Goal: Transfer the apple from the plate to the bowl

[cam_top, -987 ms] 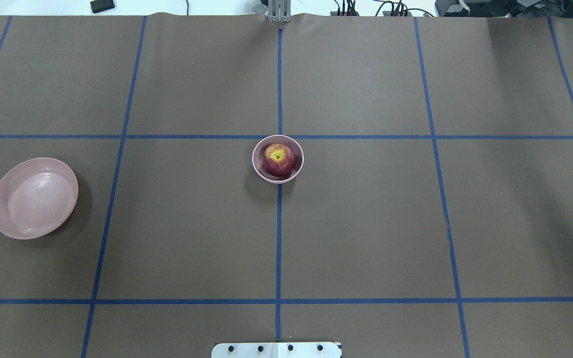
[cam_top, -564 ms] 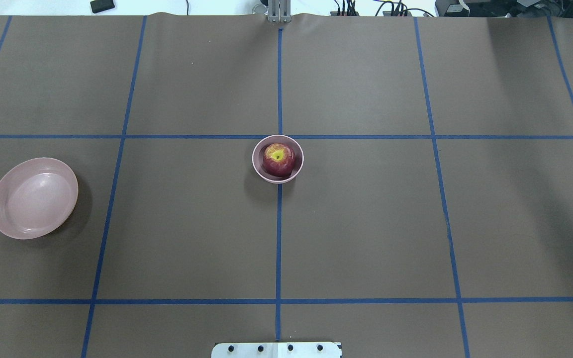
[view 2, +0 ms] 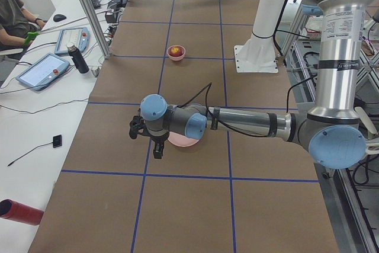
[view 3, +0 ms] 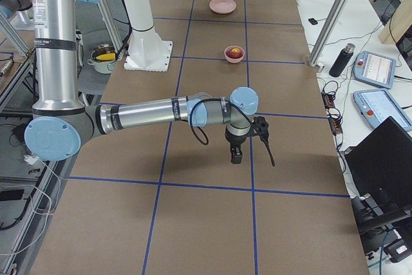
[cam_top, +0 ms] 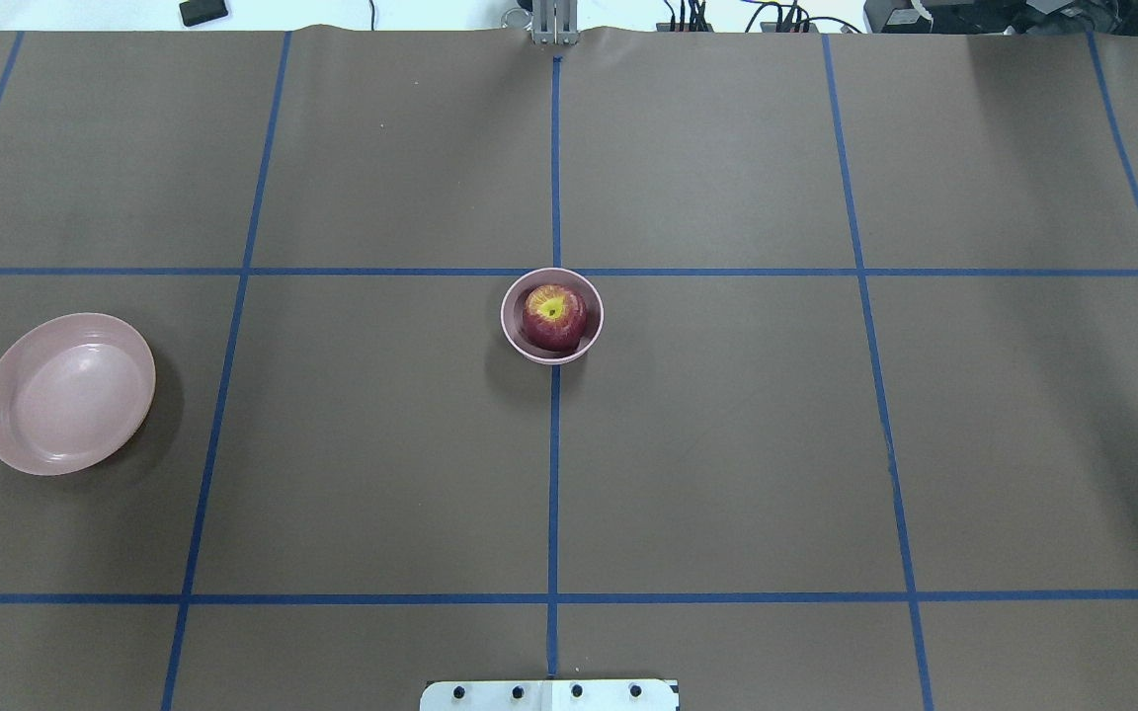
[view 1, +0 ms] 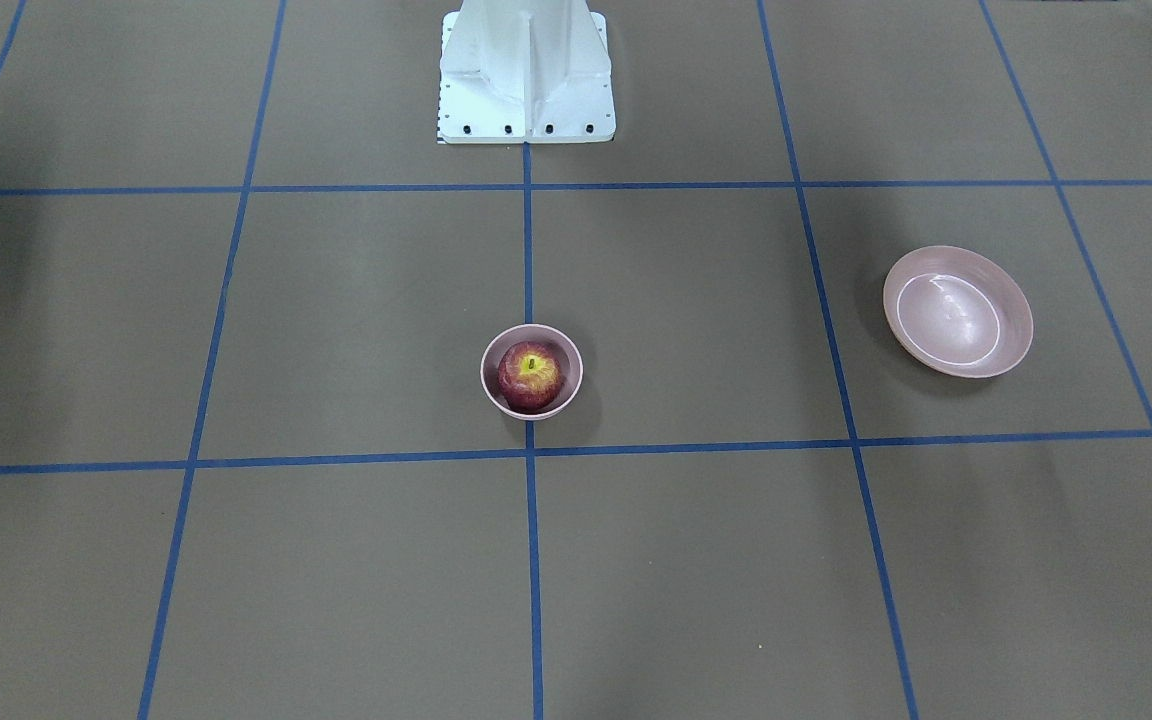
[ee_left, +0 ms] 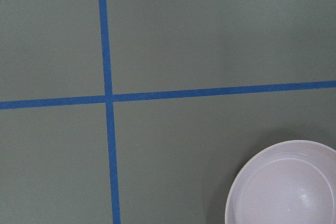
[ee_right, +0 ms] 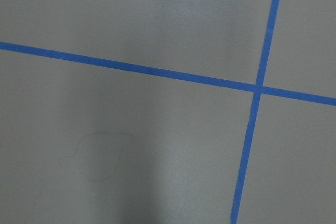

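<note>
The dark-red apple (cam_top: 554, 316) sits inside the small deep pink bowl (cam_top: 507, 318) at the table's centre; both also show in the front-facing view, apple (view 1: 530, 375) in bowl (view 1: 487, 372). The wide pink plate (cam_top: 65, 395) lies empty at the table's left, and also shows in the left wrist view (ee_left: 286, 187). My left gripper (view 2: 157, 148) hangs beside the plate, over its outer side; I cannot tell whether it is open or shut. My right gripper (view 3: 236, 156) hangs over bare table far to the right of the bowl; its state cannot be told either.
The robot's white base mount (view 1: 526, 70) stands at the near table edge. Blue tape lines grid the brown table cover. Beyond the far edge stand metal frame posts (view 2: 89, 10), tablets (view 2: 44, 69) and a dark bottle (view 2: 78, 59).
A dark piece of the right arm at the overhead view's right edge has slid out of the frame. Apple, bowl and plate have not moved.
</note>
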Available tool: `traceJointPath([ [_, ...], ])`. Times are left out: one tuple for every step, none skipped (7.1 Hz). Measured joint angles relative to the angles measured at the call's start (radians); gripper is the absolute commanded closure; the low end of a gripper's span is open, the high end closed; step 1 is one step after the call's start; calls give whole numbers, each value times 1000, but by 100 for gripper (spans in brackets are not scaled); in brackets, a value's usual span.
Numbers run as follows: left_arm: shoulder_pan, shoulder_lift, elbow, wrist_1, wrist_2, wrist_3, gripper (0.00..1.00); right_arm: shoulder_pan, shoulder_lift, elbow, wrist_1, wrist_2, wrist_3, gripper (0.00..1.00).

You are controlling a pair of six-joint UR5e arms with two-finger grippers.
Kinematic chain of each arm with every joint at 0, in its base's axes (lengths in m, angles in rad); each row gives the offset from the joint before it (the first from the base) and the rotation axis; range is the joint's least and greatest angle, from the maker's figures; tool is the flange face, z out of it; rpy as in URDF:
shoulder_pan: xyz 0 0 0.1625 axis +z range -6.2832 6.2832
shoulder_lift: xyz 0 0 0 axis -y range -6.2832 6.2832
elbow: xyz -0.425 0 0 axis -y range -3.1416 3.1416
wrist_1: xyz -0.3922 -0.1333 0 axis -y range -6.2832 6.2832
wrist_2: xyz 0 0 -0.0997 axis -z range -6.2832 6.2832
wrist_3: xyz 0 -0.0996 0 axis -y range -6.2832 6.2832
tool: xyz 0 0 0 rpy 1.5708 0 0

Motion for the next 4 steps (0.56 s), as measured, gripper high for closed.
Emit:
traceJointPath([
  [-4, 3, -9, -6, 1, 2, 2, 2, 0, 5, 1, 3, 4, 0],
  [-11, 5, -19, -10, 4, 3, 2, 2, 1, 12, 1, 6, 6, 0],
  [-22, 21, -34, -20, 3, 5, 2, 3, 4, 16, 1, 7, 9, 0],
  [-33, 50, -54, -47, -1, 5, 2, 4, 5, 20, 1, 9, 14, 0],
])
